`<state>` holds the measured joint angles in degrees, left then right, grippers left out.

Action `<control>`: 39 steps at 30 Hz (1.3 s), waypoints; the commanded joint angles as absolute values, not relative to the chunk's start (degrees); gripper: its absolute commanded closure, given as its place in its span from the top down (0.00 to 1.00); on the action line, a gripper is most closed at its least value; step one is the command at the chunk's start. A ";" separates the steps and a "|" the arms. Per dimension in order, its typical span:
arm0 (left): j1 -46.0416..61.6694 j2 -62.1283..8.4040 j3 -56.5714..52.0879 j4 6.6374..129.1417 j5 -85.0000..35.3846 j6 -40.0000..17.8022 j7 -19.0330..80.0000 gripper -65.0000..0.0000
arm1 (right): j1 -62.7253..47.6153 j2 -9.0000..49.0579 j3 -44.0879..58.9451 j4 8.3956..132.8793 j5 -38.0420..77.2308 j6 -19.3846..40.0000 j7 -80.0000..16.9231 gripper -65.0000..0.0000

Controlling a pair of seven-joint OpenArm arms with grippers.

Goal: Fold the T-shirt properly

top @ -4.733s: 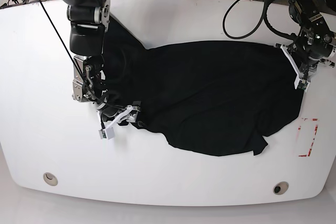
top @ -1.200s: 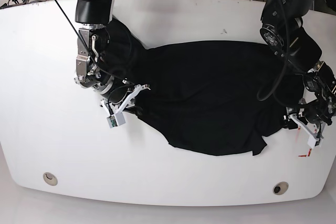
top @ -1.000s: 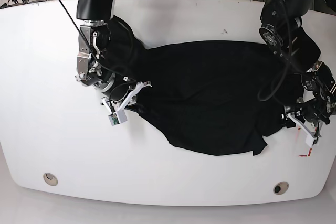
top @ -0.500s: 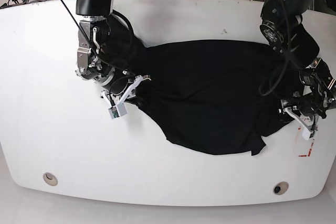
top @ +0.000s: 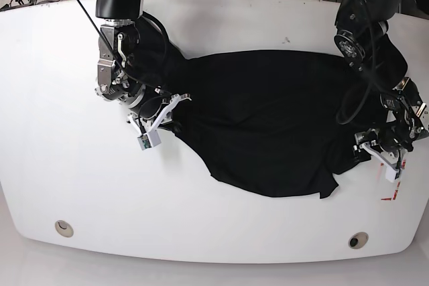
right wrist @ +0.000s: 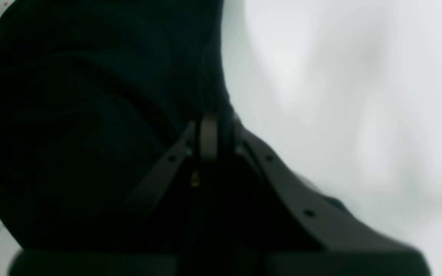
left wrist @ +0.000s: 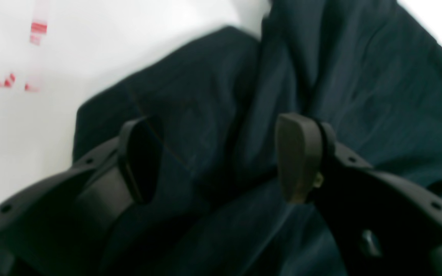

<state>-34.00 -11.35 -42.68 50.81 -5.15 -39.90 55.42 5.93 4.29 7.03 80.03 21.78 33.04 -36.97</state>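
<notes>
Left wrist: the left tool [left wrist: 221,157] hangs spread wide over the T-shirt's [left wrist: 320,76] hem, ready to pinch.

Right wrist: the right tool [right wrist: 208,132] is clenched on a cloth edge.

Base: the T-shirt lies rumpled mid-tabletop [top: 53,132], pinned for spreading.

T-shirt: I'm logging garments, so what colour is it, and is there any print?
The T-shirt is plain black with no visible print, clearest in the base view.
</notes>
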 commanded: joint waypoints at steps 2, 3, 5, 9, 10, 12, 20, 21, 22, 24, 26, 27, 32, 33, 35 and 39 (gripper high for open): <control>-36.79 -11.89 -41.92 47.54 -6.09 -40.00 52.80 0.66 | 6.78 4.57 7.04 80.71 22.62 33.35 -36.09 0.03; -36.98 -11.90 -41.84 46.82 -6.03 -40.00 52.40 0.65 | 6.78 4.60 7.04 80.70 22.61 33.35 -36.05 0.02; -37.33 -11.92 -41.62 45.56 -5.86 -40.00 51.64 0.66 | 6.76 4.60 7.09 80.69 22.59 33.34 -36.08 0.02; -37.92 -12.07 -41.33 43.17 -5.51 -40.00 50.23 0.65 | 6.64 4.53 7.01 80.74 22.63 33.33 -36.33 0.02; -38.15 -12.08 -41.34 42.30 -5.24 -40.00 49.95 0.65 | 6.54 4.36 6.96 80.80 22.62 33.45 -36.45 0.03; -38.39 -12.15 -41.30 41.11 -4.87 -40.00 49.40 0.65 | 6.41 4.19 6.93 80.87 22.60 33.56 -36.62 0.03; -38.79 -12.81 -41.08 38.53 -4.23 -38.07 47.96 0.64 | 6.22 4.11 6.92 80.66 22.59 33.72 -37.07 0.02; -39.05 -13.02 -41.05 37.75 -4.07 -36.87 47.88 0.64 | 6.19 4.11 6.94 80.46 22.59 33.87 -37.35 0.02; -39.11 -13.21 -41.00 37.34 -3.99 -36.42 47.60 0.64 | 6.18 4.11 6.93 80.41 22.60 33.88 -37.32 0.02; -39.20 -13.63 -40.86 36.48 -3.88 -35.62 46.99 0.64 | 6.15 4.11 6.95 80.34 22.59 33.88 -37.30 0.02; -39.34 -14.07 -40.75 35.54 -3.77 -35.00 46.30 0.64 | 6.11 4.13 6.97 80.31 22.55 33.90 -37.31 0.02; -39.44 -14.28 -40.72 35.05 -3.70 -34.74 45.94 0.64 | 6.08 4.13 6.98 80.30 22.52 33.94 -37.32 0.02; -39.77 -15.61 -40.27 30.96 -3.74 -33.41 41.63 0.65 | 6.01 4.06 7.06 80.54 22.30 33.88 -37.47 0.02; -39.83 -15.71 -40.22 30.52 -3.69 -33.33 41.26 0.65 | 5.98 4.04 7.06 80.56 22.27 33.89 -37.46 0.02; -39.83 -15.88 -40.08 29.78 -3.65 -33.10 40.61 0.65 | 5.98 4.06 7.12 80.53 22.26 33.84 -37.47 0.02; -39.85 -15.92 -40.07 28.56 -3.82 -32.67 39.62 0.64 | 6.01 4.06 7.13 80.43 22.26 33.90 -37.54 0.02</control>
<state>-38.33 -15.46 -40.18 28.67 -3.70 -33.06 40.14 4.82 3.84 6.92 79.44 21.21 33.30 -38.33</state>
